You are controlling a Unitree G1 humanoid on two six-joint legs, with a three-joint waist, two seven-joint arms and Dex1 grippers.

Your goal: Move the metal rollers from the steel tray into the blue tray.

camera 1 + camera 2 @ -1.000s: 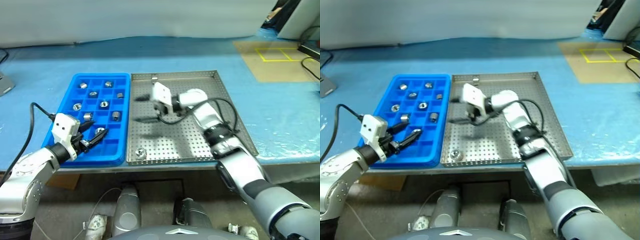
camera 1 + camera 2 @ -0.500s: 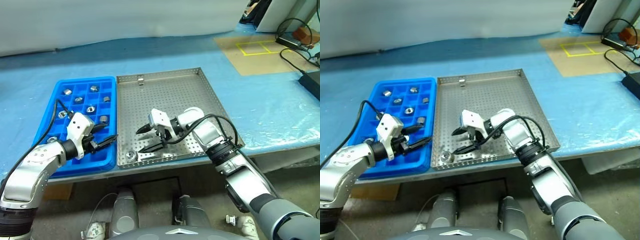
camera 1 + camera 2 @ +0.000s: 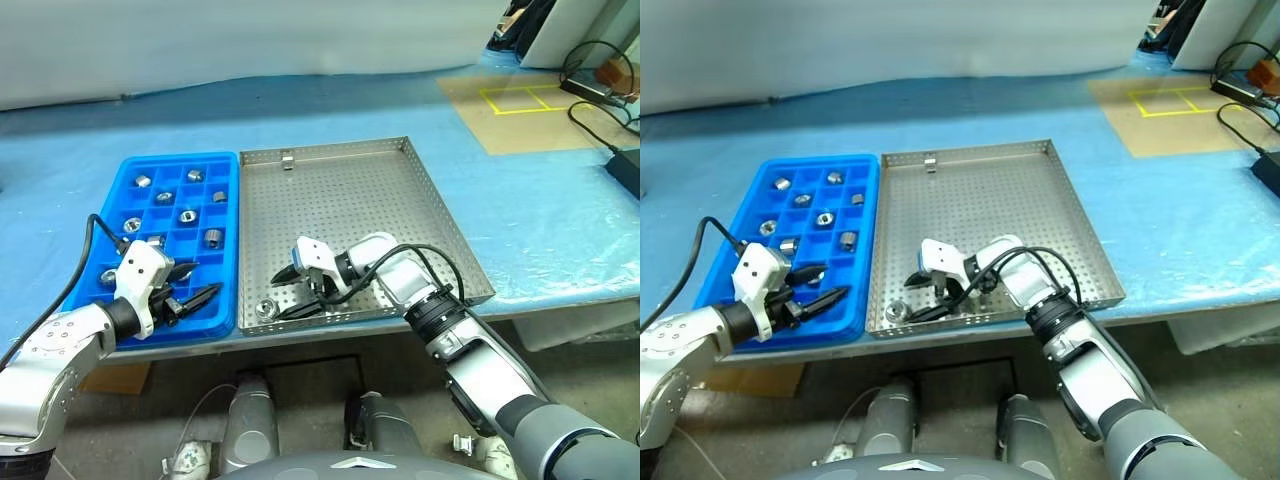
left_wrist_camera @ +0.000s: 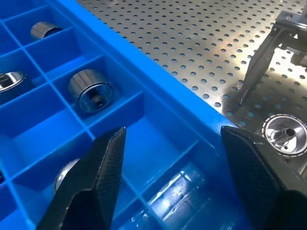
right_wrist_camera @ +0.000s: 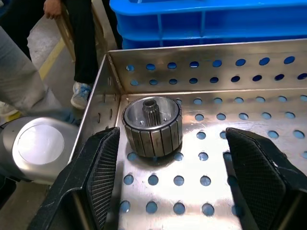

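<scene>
One metal roller (image 3: 265,310) remains in the steel tray (image 3: 400,190), upright in its near left corner by the tabletop's front edge. The right jaws (image 3: 293,293) stand wide, empty, low over the tray just beside it. Other metal rollers (image 3: 212,237) sit in some of the blue tray's compartments; the left jaws (image 3: 195,282), also wide and empty, hover over the tray's near end

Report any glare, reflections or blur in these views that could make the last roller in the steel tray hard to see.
Right wrist view: the roller is sharp, with soft glare on the steel tray floor; the right pincer fingers look soft up close. Left wrist view: bright reflections streak the perforated floor beside the roller. Left eye view: the roller looks small but clear, no motion blur.
</scene>
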